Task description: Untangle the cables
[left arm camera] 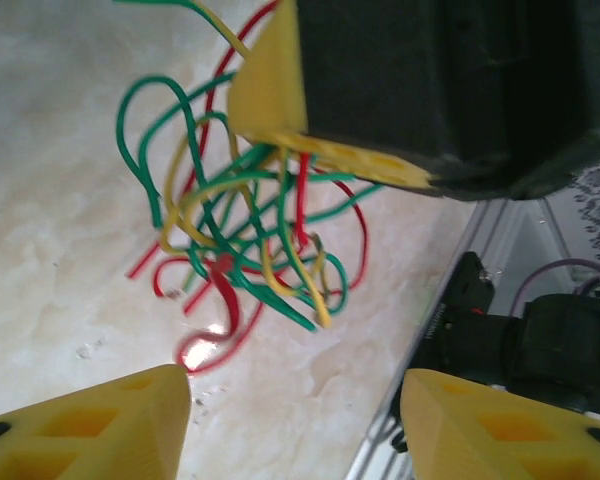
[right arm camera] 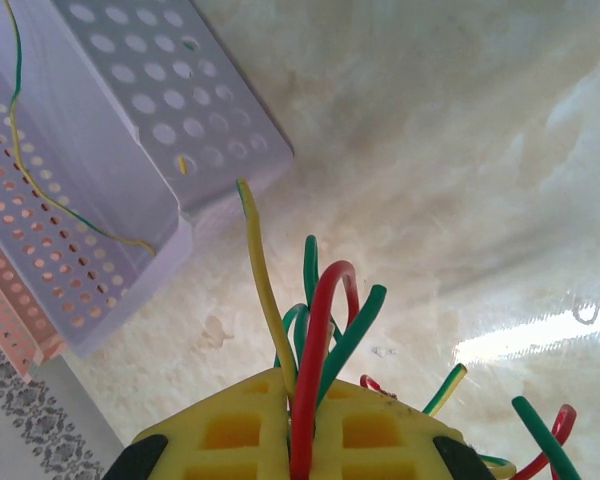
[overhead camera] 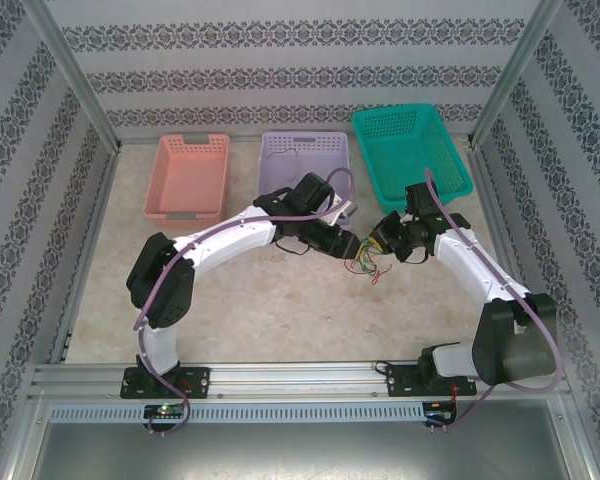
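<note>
A tangle of red, green and yellow cables [overhead camera: 365, 262] hangs just above the tabletop at mid-table, between the two grippers. My right gripper [right arm camera: 302, 400] is shut on the cables [right arm camera: 325, 310]; red, yellow and green strands stick up out of its closed yellow fingers. In the left wrist view the cables [left arm camera: 250, 230] dangle below the right gripper's yellow finger [left arm camera: 270, 90]. My left gripper [left arm camera: 295, 425] is open just short of the bundle, with only bare table between its fingertips [left arm camera: 110, 420]. In the top view the left gripper [overhead camera: 345, 245] faces the right gripper [overhead camera: 377, 240].
Three baskets line the back: pink [overhead camera: 188, 177], lilac [overhead camera: 303, 160] and teal [overhead camera: 412, 150]. A thin yellow-green wire [right arm camera: 70, 210] lies in the lilac basket [right arm camera: 130, 120]. Metal frame posts and patterned walls enclose the marbled table [overhead camera: 280, 310].
</note>
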Controlling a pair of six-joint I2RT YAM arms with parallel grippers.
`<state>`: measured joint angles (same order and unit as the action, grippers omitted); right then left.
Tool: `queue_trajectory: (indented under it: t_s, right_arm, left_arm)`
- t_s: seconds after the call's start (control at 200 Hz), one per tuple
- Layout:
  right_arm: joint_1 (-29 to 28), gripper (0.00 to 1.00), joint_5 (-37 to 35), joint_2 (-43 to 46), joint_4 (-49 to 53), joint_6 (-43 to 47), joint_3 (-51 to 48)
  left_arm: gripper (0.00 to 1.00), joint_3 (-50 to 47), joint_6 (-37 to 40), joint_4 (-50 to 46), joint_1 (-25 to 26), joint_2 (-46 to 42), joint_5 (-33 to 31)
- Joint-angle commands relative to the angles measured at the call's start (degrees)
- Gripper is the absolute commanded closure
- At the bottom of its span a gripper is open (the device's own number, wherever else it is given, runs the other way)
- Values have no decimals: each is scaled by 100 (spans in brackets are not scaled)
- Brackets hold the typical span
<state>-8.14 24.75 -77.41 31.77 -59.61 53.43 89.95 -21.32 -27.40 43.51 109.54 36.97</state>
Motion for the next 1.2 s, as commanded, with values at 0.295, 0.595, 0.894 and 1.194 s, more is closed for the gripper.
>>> queue_trajectory:
  t_s: [0.295, 0.595, 0.894, 1.194]
  right_arm:
    - [24, 100, 295, -3, 306, -76, 168]
    - [915, 97, -220, -58, 601, 603, 227]
    - [1233, 96, -565, -454, 307, 606, 306]
    - [851, 76, -353, -716, -29, 268, 379]
  left_arm:
    - [100, 410, 369, -196, 26, 478, -260]
    - [100, -430, 308, -666, -73, -621, -897]
    - [100, -1438, -374, -603, -601, -1773, -1592]
    - [100, -1539, -935, -540, -749, -1971, -1420]
